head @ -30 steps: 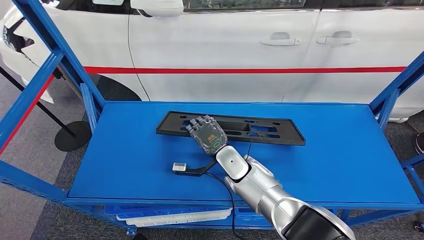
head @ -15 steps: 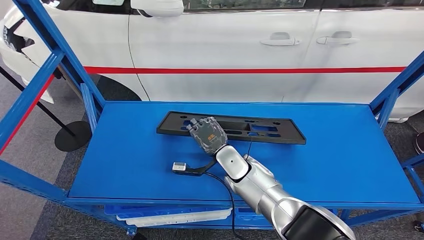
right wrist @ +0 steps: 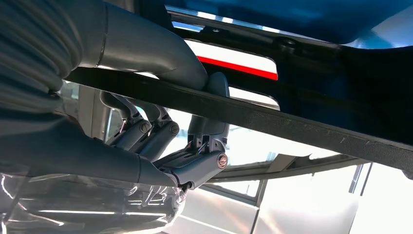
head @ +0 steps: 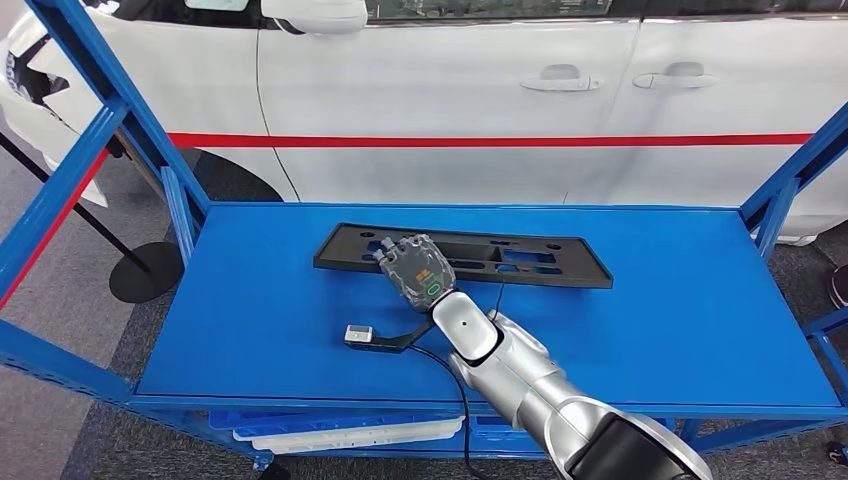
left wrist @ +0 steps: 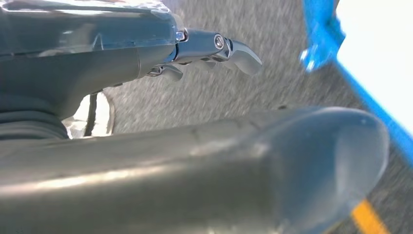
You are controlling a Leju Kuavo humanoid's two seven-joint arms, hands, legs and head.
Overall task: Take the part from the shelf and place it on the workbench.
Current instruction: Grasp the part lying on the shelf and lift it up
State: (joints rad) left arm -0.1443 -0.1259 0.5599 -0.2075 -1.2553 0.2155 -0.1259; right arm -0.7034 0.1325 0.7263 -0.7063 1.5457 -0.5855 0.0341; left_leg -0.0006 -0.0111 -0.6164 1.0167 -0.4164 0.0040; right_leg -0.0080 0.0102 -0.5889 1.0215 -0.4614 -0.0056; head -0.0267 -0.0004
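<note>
Now the right hand point(head: 414, 268) pinches the black part's point(head: 530, 262) near edge, thumb under it.

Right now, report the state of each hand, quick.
Left hand: hangs over the floor, holding nothing, fingers apart.
Right hand: grips the edge of the black part above the blue shelf, thumb and fingers clamped on either side.

right hand point(head: 415, 267) – on black part point(head: 540, 259) | blue shelf point(head: 250, 320) | white car point(head: 450, 90)
</note>
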